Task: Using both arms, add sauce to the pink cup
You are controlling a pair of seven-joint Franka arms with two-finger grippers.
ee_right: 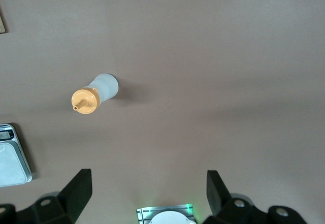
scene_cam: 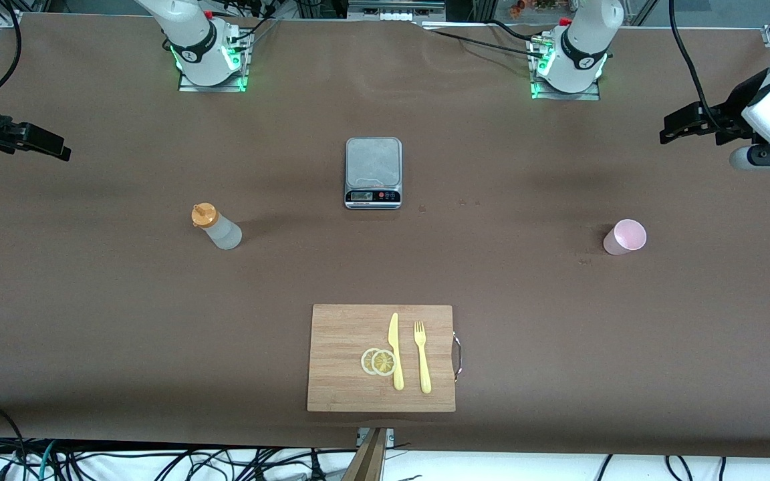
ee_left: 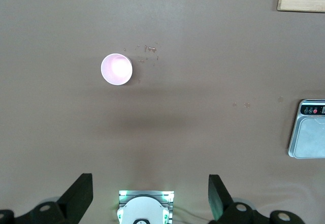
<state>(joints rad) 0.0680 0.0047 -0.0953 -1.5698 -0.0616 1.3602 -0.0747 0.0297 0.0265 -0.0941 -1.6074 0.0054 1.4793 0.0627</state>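
Note:
The sauce [scene_cam: 216, 227], a whitish squeeze bottle with an orange cap, stands upright on the brown table toward the right arm's end. It also shows in the right wrist view as the sauce [ee_right: 94, 96]. The pink cup [scene_cam: 624, 237] stands upright toward the left arm's end, and the left wrist view looks straight down into the cup [ee_left: 117, 69]. My left gripper [scene_cam: 671, 128] hangs open high over its end of the table, apart from the cup, with nothing between the jaws of this gripper [ee_left: 150, 186]. My right gripper [scene_cam: 51, 143] hangs open and empty over its own end, and this gripper [ee_right: 148, 181] is apart from the bottle.
A kitchen scale [scene_cam: 373, 160] with a steel plate sits mid-table between the bottle and the cup, farther from the front camera than both. A wooden cutting board [scene_cam: 338, 334] near the front edge carries lemon slices [scene_cam: 378, 362], a yellow knife [scene_cam: 396, 351] and a yellow fork [scene_cam: 422, 357].

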